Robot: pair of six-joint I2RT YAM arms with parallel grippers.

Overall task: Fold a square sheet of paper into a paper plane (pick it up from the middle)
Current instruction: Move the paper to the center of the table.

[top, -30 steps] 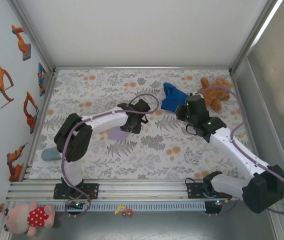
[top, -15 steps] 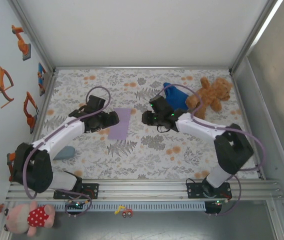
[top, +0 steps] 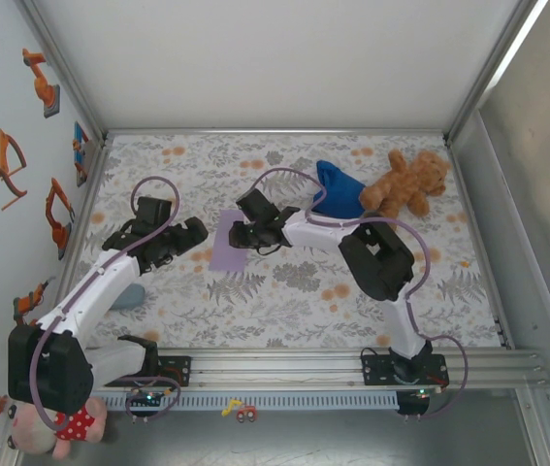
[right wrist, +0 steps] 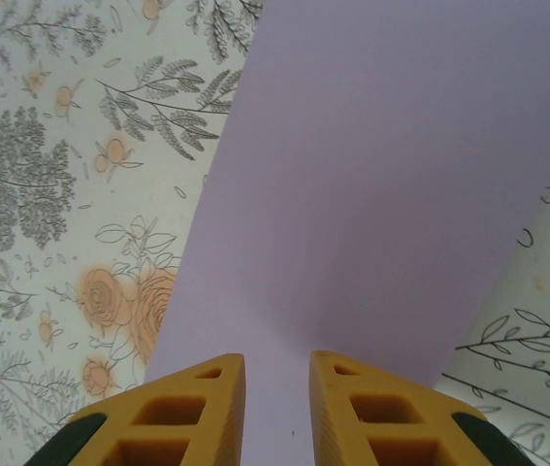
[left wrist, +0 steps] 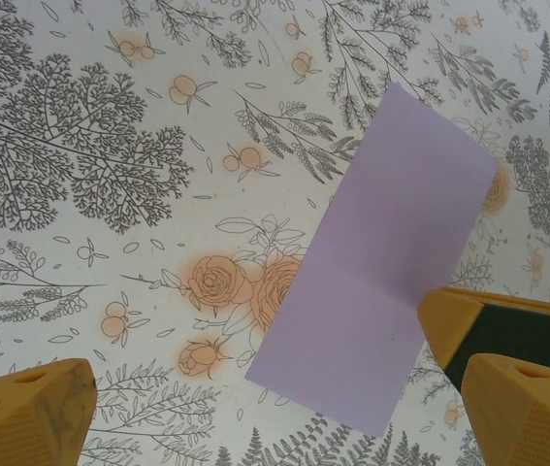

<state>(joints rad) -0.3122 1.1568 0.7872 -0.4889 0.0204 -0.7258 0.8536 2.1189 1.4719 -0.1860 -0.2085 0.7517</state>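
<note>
The lavender sheet of paper [top: 224, 249] lies flat on the flowered table as a long narrow rectangle with a faint crease across it [left wrist: 391, 243]. My left gripper [top: 187, 236] hovers just left of it, jaws wide open and empty; in the left wrist view the gripper [left wrist: 250, 345] has one yellow finger at each bottom corner, and my right gripper's fingertip overlaps the paper's edge. My right gripper [top: 242, 236] is over the paper's right side. In the right wrist view the gripper [right wrist: 277, 367] is low over the purple paper [right wrist: 381, 175], its yellow fingers a narrow gap apart with nothing between them.
A deep blue cloth [top: 338, 189] and a brown teddy bear [top: 407, 183] lie at the back right. A grey-blue object [top: 127, 294] sits near the left wall, under the left arm. A pink plush toy [top: 61, 422] lies off the table at the front left.
My left gripper opened, let go of the paper and drew back to the left. The right arm swung left across the table to the paper, which now lies flat.
</note>
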